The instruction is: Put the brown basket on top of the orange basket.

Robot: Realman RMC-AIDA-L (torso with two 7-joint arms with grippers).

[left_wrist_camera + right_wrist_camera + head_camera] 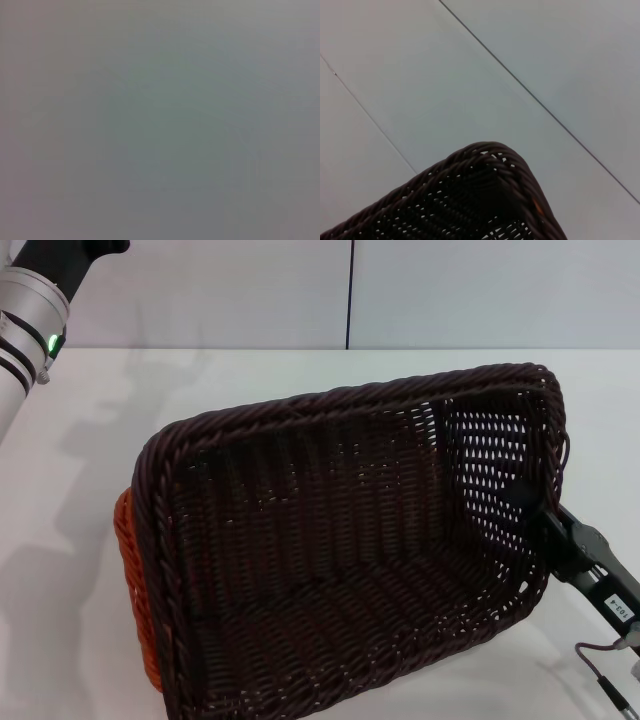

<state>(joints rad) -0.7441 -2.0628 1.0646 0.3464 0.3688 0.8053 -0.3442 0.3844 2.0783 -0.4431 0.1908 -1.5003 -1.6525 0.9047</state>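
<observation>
The brown basket (pixel 340 560) fills the middle of the head view, tilted with its right end raised. My right gripper (pixel 535 510) is shut on the basket's right wall, one finger inside and the rest outside. A corner of the basket's braided rim shows in the right wrist view (pixel 485 200). The orange basket (pixel 132 580) lies underneath and shows only as a strip at the brown basket's left side. My left arm (pixel 25 310) is parked at the upper left; its gripper is out of view.
The white table (pixel 80 440) lies all around, with a pale wall and a dark vertical seam (pixel 350 295) behind. A cable (pixel 605 670) hangs by my right wrist. The left wrist view shows only blank grey.
</observation>
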